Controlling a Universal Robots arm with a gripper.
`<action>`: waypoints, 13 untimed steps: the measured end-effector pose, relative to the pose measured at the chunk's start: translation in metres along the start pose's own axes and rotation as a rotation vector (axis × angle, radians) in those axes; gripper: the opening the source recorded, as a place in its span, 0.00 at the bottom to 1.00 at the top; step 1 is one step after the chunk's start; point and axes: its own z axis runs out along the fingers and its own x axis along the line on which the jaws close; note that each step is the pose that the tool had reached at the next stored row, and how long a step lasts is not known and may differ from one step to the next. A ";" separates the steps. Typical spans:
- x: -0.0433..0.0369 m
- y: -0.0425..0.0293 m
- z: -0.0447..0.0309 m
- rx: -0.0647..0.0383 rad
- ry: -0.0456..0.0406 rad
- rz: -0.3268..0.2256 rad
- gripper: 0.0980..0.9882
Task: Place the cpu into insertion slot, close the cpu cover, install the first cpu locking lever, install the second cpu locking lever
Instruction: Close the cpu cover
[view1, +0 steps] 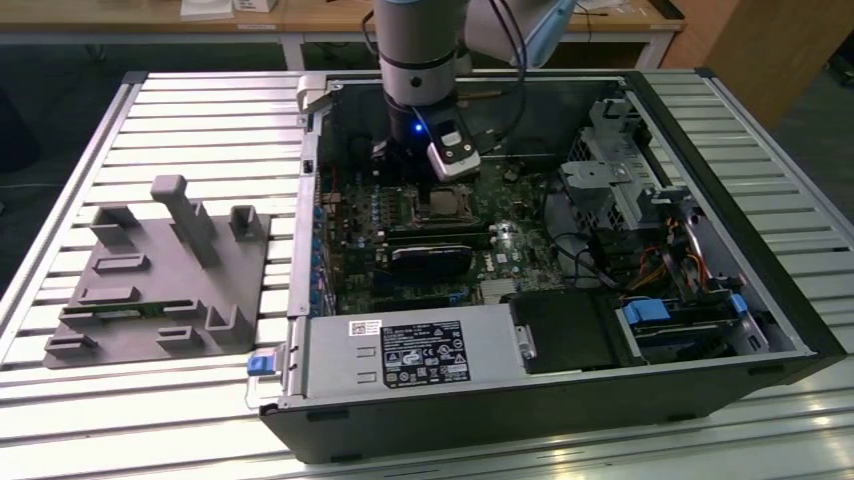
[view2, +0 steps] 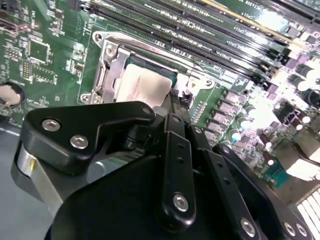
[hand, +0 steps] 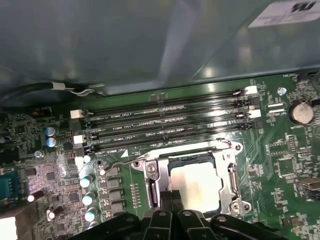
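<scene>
I count one cpu (hand: 195, 185), one cpu cover (hand: 232, 175), eight long memory slots (hand: 165, 120), one coin battery (hand: 300, 111), one open PC case (view1: 534, 420), one grey fixture block (view1: 160, 280), one robot arm (view1: 420, 40).

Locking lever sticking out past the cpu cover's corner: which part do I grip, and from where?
Take the locking lever by its bent free end, probably from straight above, jaws across the thin wire. In the first wrist view that end juts clear of the cpu cover toward the capacitors, while the rest hugs the frame, leaving little room.
</scene>
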 end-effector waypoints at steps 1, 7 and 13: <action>-0.0001 0.0000 -0.0013 0.000 0.0001 0.000 0.01; -0.0122 0.0021 -0.0005 0.000 0.0021 0.000 0.01; -0.0239 0.0039 0.0003 0.001 0.0054 0.000 0.01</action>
